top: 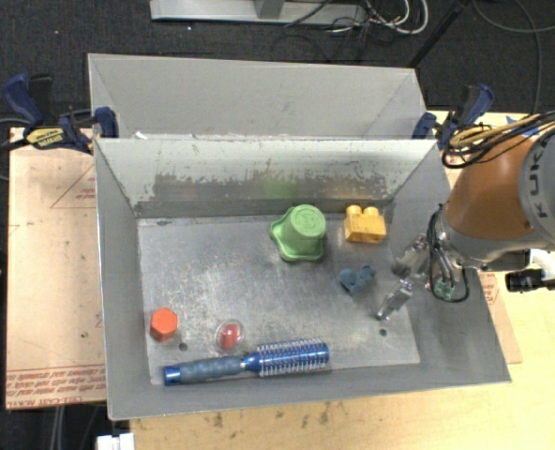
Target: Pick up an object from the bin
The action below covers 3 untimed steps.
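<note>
Six things lie in the bin (212, 270), the nearest a small blue lump (357, 279) just left of the gripper (390, 306), whose claw I cannot tell spread or clenched; best centre squarely over that lump, low to the floor, before closing.

Blue lump (357, 279) beside the end effector (391, 306) is too small to identify.

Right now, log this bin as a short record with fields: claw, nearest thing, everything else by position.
claw: low over the right side of the bin
nearest thing: small blue piece, just left of the claw
back: green cup; yellow block to its right
front: blue hairbrush, lying along the front wall
front left: orange hexagonal piece; small red round piece
</note>
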Each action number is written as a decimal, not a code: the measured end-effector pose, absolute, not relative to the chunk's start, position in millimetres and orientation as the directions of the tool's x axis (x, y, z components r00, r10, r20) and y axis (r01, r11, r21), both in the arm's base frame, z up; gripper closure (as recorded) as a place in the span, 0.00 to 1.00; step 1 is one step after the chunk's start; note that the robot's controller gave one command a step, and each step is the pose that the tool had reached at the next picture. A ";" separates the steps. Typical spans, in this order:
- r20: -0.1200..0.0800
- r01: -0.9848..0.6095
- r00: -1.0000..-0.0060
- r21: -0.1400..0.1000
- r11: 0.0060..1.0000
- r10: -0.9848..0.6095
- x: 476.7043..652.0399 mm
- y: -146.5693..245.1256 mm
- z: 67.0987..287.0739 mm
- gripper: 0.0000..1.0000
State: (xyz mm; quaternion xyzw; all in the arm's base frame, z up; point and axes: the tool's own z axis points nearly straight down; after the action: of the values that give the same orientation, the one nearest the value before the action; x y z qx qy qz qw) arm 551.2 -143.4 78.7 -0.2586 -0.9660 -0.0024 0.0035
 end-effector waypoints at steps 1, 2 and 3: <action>-0.001 0.501 -0.866 0.002 0.866 0.501 552.8 -145.5 80.4 1.00; 0.008 0.500 -0.866 0.003 0.866 0.499 551.3 -143.4 78.7 0.00; 0.006 0.808 -0.589 0.004 0.589 0.808 594.0 -127.0 82.9 0.00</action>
State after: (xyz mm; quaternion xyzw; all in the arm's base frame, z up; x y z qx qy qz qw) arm 594.0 -127.0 82.9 -0.4534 -0.8913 -0.0030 0.0019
